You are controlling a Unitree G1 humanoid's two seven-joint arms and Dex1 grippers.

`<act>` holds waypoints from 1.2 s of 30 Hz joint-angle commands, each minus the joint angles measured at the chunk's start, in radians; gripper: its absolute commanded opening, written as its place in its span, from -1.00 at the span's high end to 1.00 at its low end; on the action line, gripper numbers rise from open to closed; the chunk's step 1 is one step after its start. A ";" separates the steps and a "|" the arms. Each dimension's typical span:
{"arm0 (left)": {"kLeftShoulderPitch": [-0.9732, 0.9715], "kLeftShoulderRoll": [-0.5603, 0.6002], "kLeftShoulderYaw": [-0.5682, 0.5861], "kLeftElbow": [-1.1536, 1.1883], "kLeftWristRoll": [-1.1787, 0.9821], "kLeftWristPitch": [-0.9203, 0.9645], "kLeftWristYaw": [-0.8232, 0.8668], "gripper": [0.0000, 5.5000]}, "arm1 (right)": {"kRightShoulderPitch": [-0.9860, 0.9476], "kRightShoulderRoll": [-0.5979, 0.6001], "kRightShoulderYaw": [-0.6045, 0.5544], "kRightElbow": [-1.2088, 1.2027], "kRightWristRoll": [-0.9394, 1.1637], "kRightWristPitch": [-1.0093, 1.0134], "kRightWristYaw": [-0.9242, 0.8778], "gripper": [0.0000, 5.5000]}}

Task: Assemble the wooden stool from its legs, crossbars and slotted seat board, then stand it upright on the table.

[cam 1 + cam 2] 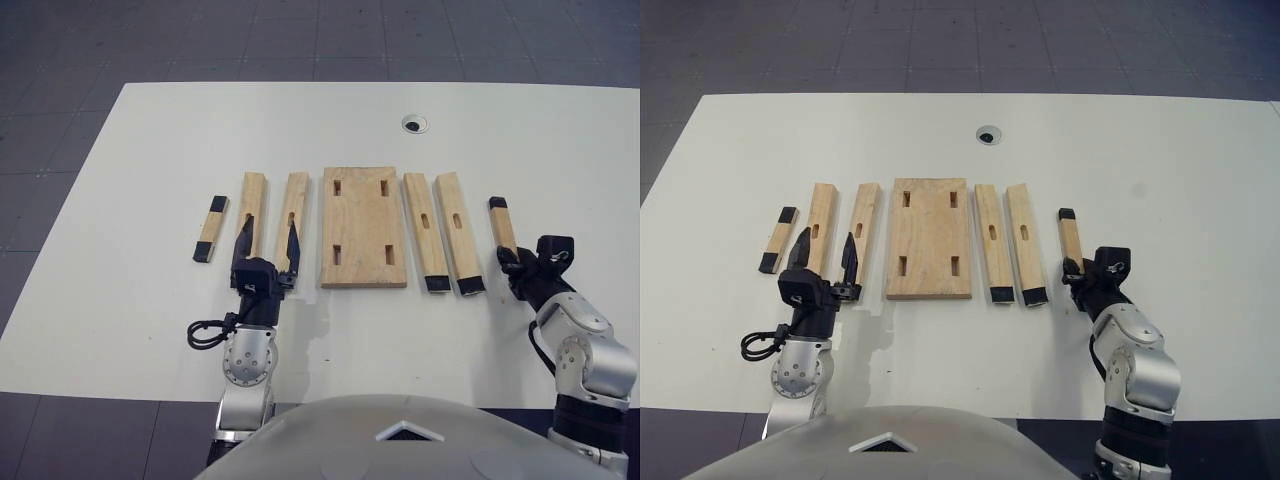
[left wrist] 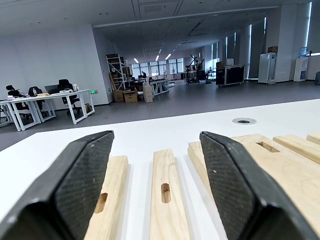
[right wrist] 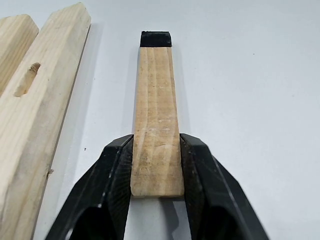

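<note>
Item: one white table (image 1: 150,150), bearing every part flat in a single row. Item: one seat board (image 1: 363,227), mid-row, four slots; the largest and probably the heaviest piece, stiff bare wood, which you would best have taken across its narrower width. Item: four legs, two left of the board (image 1: 250,212) (image 1: 292,215) and two right of it (image 1: 425,232) (image 1: 458,233), each with one slot; rigid and likely light, best gripped across the narrow sides, clear of the slot. Item: two crossbars, outermost in the row, left (image 1: 210,229) and right (image 1: 502,228); short and light, but liable to pivot if pinched at one end only. Your right gripper (image 3: 156,144) was closed on the right crossbar's near end, one finger on each long edge, the bar apparently flat on the table and the forearm low. Your left gripper (image 1: 268,235) hung wide open over the near ends of the left legs, holding nothing, wrist roughly level.
</note>
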 commanded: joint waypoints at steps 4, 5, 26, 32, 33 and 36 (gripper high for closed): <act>-0.079 0.043 -0.001 -0.132 -0.300 0.229 -0.156 -0.17 | -0.005 -0.011 0.043 -0.063 -0.074 -0.296 0.008 0.53; -0.099 0.053 -0.003 -0.159 -0.384 0.286 -0.193 -0.17 | -0.008 -0.009 0.059 -0.070 -0.064 -0.310 0.027 0.53; -0.309 0.154 0.018 -0.113 -0.987 0.854 -0.515 -0.17 | 0.036 -0.039 0.504 -0.154 -0.145 -0.741 0.276 0.53; -0.303 0.120 0.025 -0.112 -1.011 0.841 -0.537 -0.17 | 0.074 -0.064 0.546 -0.179 -0.108 -0.746 0.323 0.53; -0.298 0.114 0.026 -0.124 -1.029 0.845 -0.545 -0.17 | 0.082 -0.069 0.556 -0.181 -0.105 -0.747 0.331 0.53; -0.288 0.111 0.028 -0.141 -1.045 0.842 -0.563 -0.17 | 0.096 -0.075 0.572 -0.199 -0.082 -0.737 0.349 0.53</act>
